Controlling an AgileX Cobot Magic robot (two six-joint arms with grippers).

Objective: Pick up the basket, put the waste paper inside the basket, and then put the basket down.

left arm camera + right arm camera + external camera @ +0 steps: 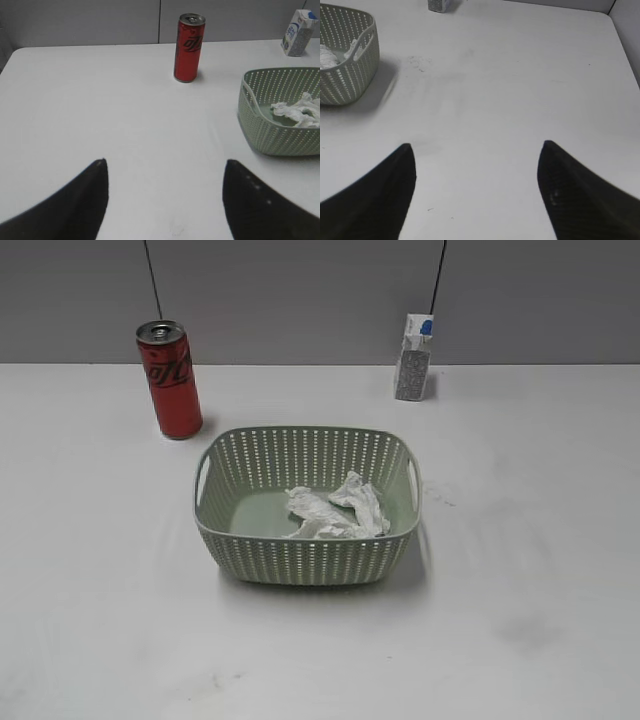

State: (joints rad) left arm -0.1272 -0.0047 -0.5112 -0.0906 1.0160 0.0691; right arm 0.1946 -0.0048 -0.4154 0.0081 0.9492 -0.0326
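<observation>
the basket (306,510) is seen standing flat on the white table (520,620), near the middle of the exterior view, and the waste paper (337,512) is already lying inside it, toward its right half. no loose paper can be found on the table around it in any of the three views. a red can (169,379) stands behind the basket on the left, and a small carton (414,357) behind it on the right; both are well apart from it.

the left gripper (165,200) is held wide open above bare table, with the basket to its right, and nothing is held between its fingers. the right gripper (476,192) is also spread wide and empty, with the basket far to its left. neither arm can be seen in the exterior view, so both are judged to be drawn away from the work area.

from this it is judged that the task is finished or almost finished: the paper is collected and the basket is put down. nothing more appears to be left.
</observation>
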